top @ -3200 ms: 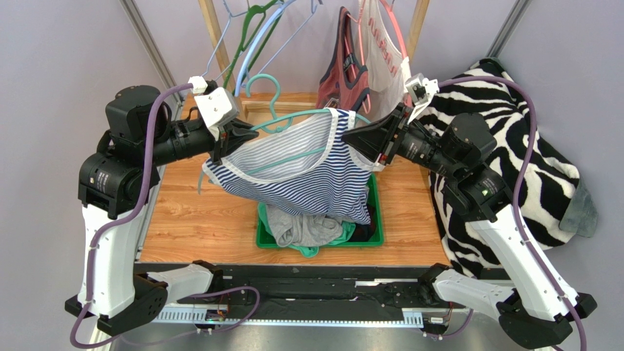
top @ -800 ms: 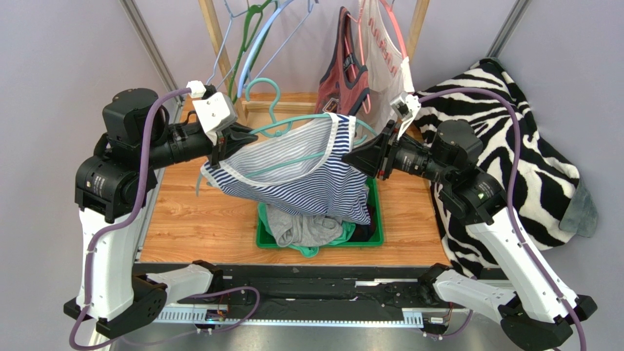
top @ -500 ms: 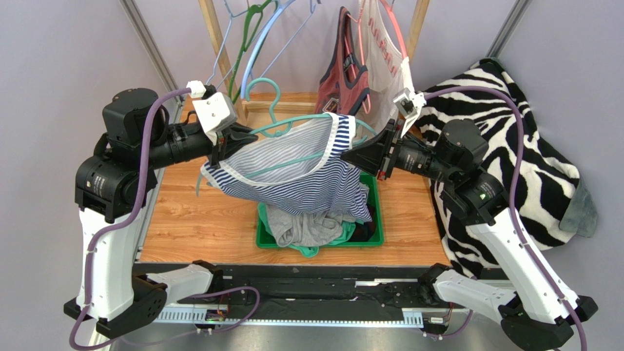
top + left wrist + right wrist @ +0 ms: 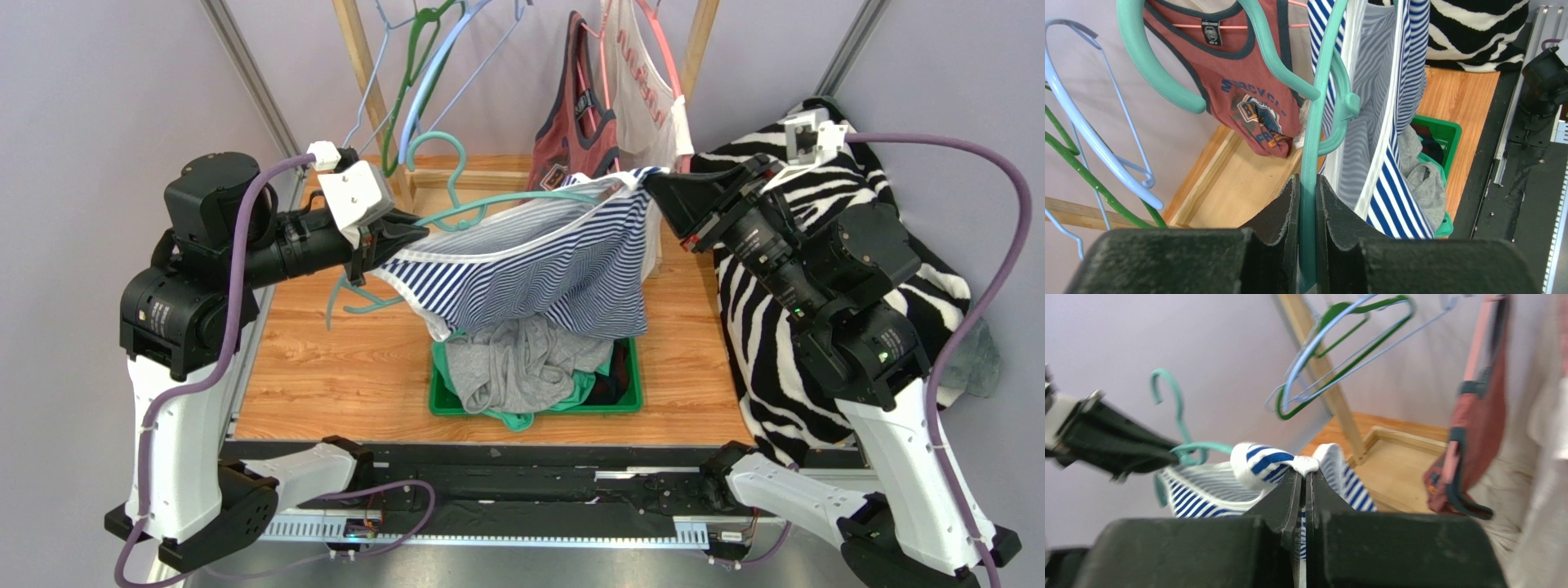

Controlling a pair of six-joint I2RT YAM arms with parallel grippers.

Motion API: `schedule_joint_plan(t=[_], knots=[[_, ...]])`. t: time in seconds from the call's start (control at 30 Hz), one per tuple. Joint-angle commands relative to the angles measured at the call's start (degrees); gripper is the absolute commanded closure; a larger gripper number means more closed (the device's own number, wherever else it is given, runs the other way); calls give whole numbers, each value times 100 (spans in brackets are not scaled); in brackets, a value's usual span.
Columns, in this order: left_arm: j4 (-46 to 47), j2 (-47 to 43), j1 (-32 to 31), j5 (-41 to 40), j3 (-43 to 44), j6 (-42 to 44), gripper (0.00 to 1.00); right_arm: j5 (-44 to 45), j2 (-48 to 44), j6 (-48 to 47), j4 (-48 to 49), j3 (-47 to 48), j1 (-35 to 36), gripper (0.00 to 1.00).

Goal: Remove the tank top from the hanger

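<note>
The step in hand is the pulling of the blue-and-white striped tank top [image 4: 540, 263] off the teal plastic hanger [image 4: 456, 202]. The garment hangs stretched in the air between the two arms, above the green plastic bin [image 4: 634, 374] of grey clothes on the wooden table [image 4: 331, 368]. The left gripper [image 4: 1308, 184] is clamped tight on the hanger's bar. The right gripper [image 4: 1303, 474] is closed on a white-edged fold of the top. The hanger's lower left end seems already out of the cloth, while the other end looks to be inside. I think the next move asks the right arm to draw the fabric farther away while the left holds the hanger firm. Just behind hang a rust-red tank top [image 4: 574, 116] and a white garment [image 4: 638, 86], which could catch. A zebra-patterned blanket [image 4: 761, 355] lies at the right.
</note>
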Motion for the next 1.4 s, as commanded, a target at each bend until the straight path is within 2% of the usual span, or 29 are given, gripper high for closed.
schedule_joint_plan(t=[0.0,0.13,0.33,0.53,0.6,0.63,0.7,0.73,0.83,1.0,1.17,1.37], knots=[[40,-126,-4,38,143,154,100,1655,193,-17,-521,273,-196,100],[5,-135,-5,-24,274,233,100,2157,211,-175,-1109,27,-231,100],[40,57,-4,-147,591,286,100,1938,-386,-254,-1601,-964,-222,100],[163,506,-66,-165,1197,260,100,1315,-765,-166,-1893,-1529,-222,100],[172,628,-154,-112,1276,295,100,604,-809,-271,-1814,-1626,-222,100],[172,664,-197,-112,1312,330,100,393,-809,-341,-1831,-1608,-222,87],[181,752,-311,-182,1312,470,100,-118,-783,-640,-1928,-1328,-222,70],[172,778,-356,-208,1295,514,100,-432,-783,-763,-2033,-1170,-222,53],[137,893,-488,-305,1251,716,100,-1109,-809,-1273,-2209,-476,-222,30],[-12,1033,-742,-340,1233,989,100,-1841,-660,-1887,-2315,823,-222,27],[-302,1113,-988,-95,1206,1314,100,-1877,-30,-2292,-1928,1405,-222,27],[-794,1078,-1138,177,1242,1858,100,-2456,939,-2689,-2218,2065,-222,26]])
